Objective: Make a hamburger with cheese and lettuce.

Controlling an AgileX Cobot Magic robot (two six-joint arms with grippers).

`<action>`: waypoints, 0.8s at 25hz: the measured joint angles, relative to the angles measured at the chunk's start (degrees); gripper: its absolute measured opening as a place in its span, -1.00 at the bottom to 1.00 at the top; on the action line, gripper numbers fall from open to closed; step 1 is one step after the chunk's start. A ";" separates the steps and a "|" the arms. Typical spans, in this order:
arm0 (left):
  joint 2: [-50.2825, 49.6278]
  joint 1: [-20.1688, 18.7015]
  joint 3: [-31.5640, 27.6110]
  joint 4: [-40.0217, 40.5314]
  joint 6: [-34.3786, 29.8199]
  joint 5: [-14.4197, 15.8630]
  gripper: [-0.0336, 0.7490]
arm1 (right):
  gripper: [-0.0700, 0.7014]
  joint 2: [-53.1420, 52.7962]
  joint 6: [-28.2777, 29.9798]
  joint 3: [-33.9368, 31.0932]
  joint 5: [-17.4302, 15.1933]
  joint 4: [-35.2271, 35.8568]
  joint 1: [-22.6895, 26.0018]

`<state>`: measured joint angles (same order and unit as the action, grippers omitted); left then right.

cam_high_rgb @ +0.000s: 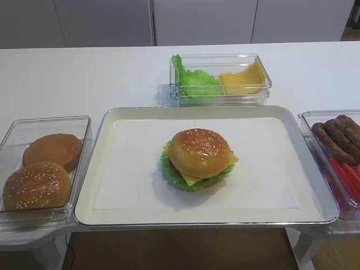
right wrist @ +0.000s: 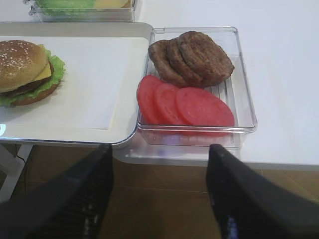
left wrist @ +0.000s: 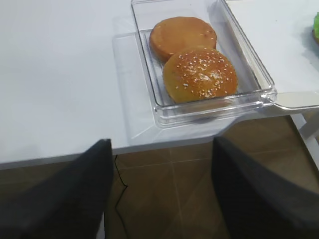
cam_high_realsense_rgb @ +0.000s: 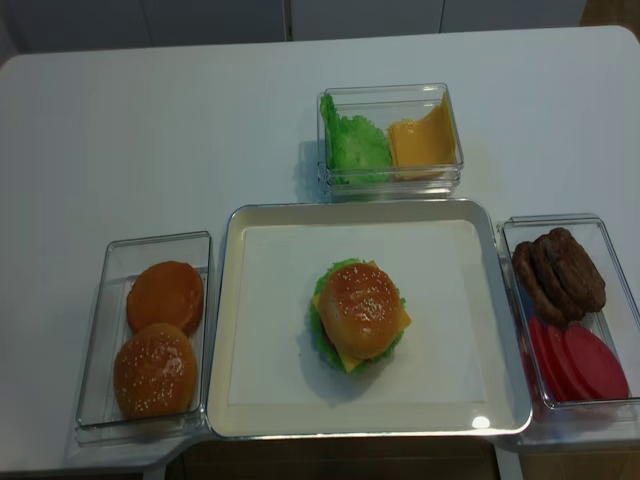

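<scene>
— What's on the white table (cam_high_realsense_rgb: 150, 120)?
— Nearest, both sets of fingers, left (left wrist: 159, 194) and right (right wrist: 159, 191), released, empty. The hamburger (cam_high_realsense_rgb: 360, 312) sits mid-tray (cam_high_realsense_rgb: 220, 330), buns (cam_high_realsense_rgb: 155, 370) left, patties (cam_high_realsense_rgb: 560, 272) right, probably lettuce (cam_high_realsense_rgb: 355, 145) beyond.

No readable txt, labels, brands or nos. anywhere in view.

We see a white table (cam_high_realsense_rgb: 150, 120) carrying four things directly: a metal tray (cam_high_realsense_rgb: 222, 330) at the near middle, a clear bin of buns (cam_high_realsense_rgb: 100, 330) touching its left edge, a bin of patties and tomato slices (cam_high_realsense_rgb: 610, 240) at its right, and a third bin (cam_high_realsense_rgb: 390, 92) of greens and cheese slices just beyond its far edge.
</scene>
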<state>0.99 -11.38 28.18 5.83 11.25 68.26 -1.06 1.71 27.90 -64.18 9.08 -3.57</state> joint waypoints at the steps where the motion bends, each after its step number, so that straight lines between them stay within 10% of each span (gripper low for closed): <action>1: 0.00 0.00 0.00 0.00 0.00 0.00 0.26 | 0.34 0.00 0.00 0.00 0.00 0.00 0.00; 20: 0.00 4.08 0.00 0.00 -0.13 0.00 0.26 | 0.34 0.00 0.00 0.00 0.00 0.00 0.00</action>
<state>0.99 -7.30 28.18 5.83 11.11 68.26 -1.06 1.71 27.90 -64.18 9.08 -3.57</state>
